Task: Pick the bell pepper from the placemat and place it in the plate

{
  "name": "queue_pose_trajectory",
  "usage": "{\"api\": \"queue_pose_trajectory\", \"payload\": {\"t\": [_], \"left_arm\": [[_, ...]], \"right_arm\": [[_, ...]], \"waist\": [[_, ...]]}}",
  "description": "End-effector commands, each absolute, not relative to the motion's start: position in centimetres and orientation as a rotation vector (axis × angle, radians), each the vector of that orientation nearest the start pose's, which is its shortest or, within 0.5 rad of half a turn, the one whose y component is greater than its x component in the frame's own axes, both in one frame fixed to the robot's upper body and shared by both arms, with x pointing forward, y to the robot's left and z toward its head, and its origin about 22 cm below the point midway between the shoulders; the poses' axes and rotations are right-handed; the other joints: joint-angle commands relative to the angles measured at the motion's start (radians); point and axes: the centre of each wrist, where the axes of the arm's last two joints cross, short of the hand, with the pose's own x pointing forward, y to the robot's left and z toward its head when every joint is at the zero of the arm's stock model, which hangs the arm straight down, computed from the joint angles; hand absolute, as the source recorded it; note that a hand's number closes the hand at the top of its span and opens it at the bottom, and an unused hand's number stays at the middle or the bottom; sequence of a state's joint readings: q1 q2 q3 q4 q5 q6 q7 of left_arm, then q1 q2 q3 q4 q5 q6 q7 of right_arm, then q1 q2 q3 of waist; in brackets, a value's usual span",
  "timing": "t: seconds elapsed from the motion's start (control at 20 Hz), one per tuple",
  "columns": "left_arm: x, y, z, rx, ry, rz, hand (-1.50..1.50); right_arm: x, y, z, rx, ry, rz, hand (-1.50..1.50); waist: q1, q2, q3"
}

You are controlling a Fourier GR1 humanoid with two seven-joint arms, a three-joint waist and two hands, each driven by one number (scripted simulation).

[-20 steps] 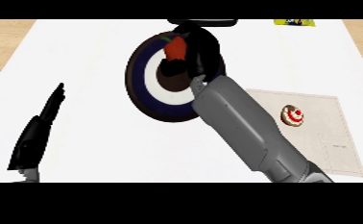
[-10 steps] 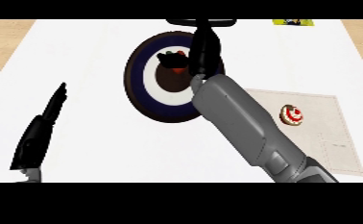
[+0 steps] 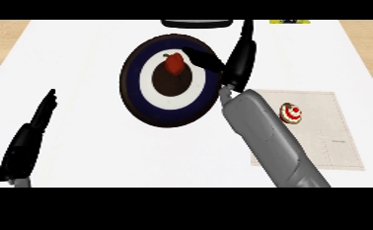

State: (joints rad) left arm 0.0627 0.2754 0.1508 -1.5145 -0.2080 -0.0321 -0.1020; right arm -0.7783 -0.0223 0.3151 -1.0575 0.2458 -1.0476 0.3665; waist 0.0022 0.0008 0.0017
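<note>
On the plate [image 3: 149, 106], at its dark centre ring, toward twelve o'clock: the bell pepper [image 3: 175, 65], red with a small green stem tip, lying free. Just at three o'clock of it, the right hand [image 3: 239, 61], open, fingers straight and pointing toward twelve o'clock, thumb [image 3: 203, 58] stretched out toward nine o'clock over the plate's rim, its tip close beside the pepper. Whether thumb and pepper touch: cannot tell. Nothing gripped. Grey forearm [image 3: 270, 137] running down from the hand toward five o'clock, passing just right of the plate and crossing the left part of the placemat [image 3: 331, 130].

Plate: round, dark outer band, white ring, dark middle, set on the white counter [image 3: 87, 41] a little left of centre. At three o'clock of the plate, the pale placemat, partly hidden by the forearm. On the mat, near its left side, a small round red-and-white thing [image 3: 292, 112], kind unclear. At twelve o'clock, beyond the plate, a dark flat object [image 3: 197, 23] cut by the upper edge; at one o'clock, far corner, a small yellow-green item [image 3: 290, 21], too small to name.

At eight o'clock, near the lower left edge, well apart from the plate: the left hand [image 3: 29, 137], open, fingers up, resting.
</note>
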Motion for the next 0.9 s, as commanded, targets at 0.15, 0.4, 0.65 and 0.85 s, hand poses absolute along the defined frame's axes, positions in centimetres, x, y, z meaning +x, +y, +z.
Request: {"api": "queue_pose_trajectory", "payload": {"t": [0.15,0.4,0.65,0.85], "left_arm": [[21.8,34.3,0.4,0.477,-1.491,-0.291,0.00],[22.9,34.3,0.3,0.481,-1.517,-0.301,0.00],[20.7,34.6,1.2,0.473,-1.517,-0.282,0.00],[21.5,34.5,0.4,0.494,-1.517,-0.291,0.00]], "right_arm": [[31.4,-13.8,6.6,-0.519,-1.778,-0.433,-1.50],[29.7,-19.2,2.8,-0.537,-1.835,-0.390,-1.50],[26.2,-25.2,0.1,-0.543,-1.827,-0.373,-1.50],[27.5,-28.0,-0.1,-0.536,-1.839,-0.402,-1.50]], "waist": [[-0.012,-0.001,0.001],[-0.005,0.001,0.000],[-0.003,-0.002,0.000],[0.000,0.000,-0.001]]}}
